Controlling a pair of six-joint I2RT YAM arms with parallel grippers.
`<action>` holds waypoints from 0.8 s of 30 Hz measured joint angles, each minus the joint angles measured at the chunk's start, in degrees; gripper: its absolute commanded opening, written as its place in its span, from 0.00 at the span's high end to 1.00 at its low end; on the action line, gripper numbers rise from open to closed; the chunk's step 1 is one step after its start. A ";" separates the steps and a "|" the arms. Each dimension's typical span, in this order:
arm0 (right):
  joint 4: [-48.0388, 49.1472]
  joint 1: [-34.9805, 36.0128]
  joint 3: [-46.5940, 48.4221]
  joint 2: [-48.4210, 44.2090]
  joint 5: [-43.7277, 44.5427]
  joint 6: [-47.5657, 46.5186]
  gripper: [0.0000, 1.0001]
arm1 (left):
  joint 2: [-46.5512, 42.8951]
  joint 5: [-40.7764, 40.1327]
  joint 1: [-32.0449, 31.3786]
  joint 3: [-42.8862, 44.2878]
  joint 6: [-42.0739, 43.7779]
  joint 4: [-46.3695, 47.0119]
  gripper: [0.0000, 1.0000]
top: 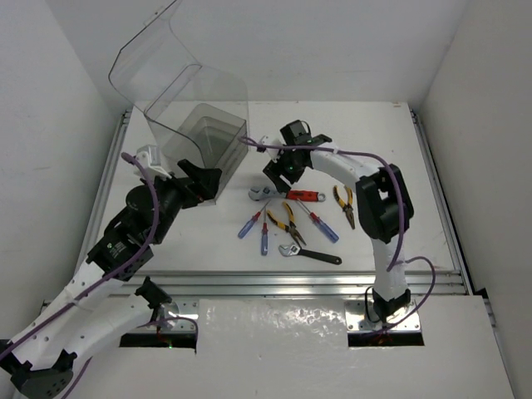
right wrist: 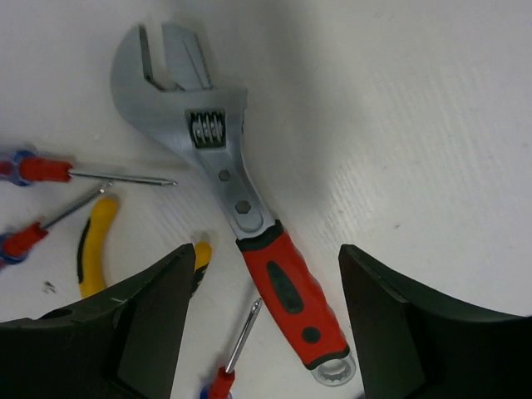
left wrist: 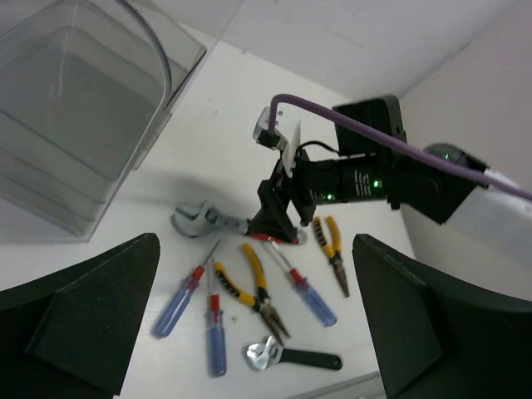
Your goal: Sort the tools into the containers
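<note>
Hovering over the red-handled adjustable wrench (right wrist: 224, 179), the right pincer (right wrist: 264, 328) is released, its fingers spread either side of the handle. The wrench lies flat on the desk (right wrist: 432, 125), near the clear box (top: 199, 137). It is best to descend straight, centre the handle, and close across its narrow width, avoiding the screwdriver (right wrist: 241, 337) beside it. The left pincer (left wrist: 258, 332) gapes empty.

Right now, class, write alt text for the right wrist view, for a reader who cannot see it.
A silver adjustable wrench with a red handle lies diagonally on the white table, head at upper left, its handle framed by the dark fingers of the open right claw. Left of it lie screwdrivers with red collars and yellow-handled pliers.
</note>
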 measured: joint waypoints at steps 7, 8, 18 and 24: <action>-5.84 0.37 2.82 7.89 -0.83 -6.84 0.31 | -1.75 0.00 0.00 0.00 3.93 -5.90 0.00; -6.47 0.46 3.78 9.07 -1.20 -7.15 0.31 | -1.92 -0.02 0.00 0.00 4.11 -6.21 0.00; -7.76 1.16 12.37 14.97 -0.63 -9.70 0.70 | -3.15 -0.24 0.00 -0.98 5.29 -7.19 0.00; -4.79 1.51 9.94 13.70 2.47 -9.20 0.77 | -4.20 -0.37 0.00 -1.25 5.57 -7.82 0.00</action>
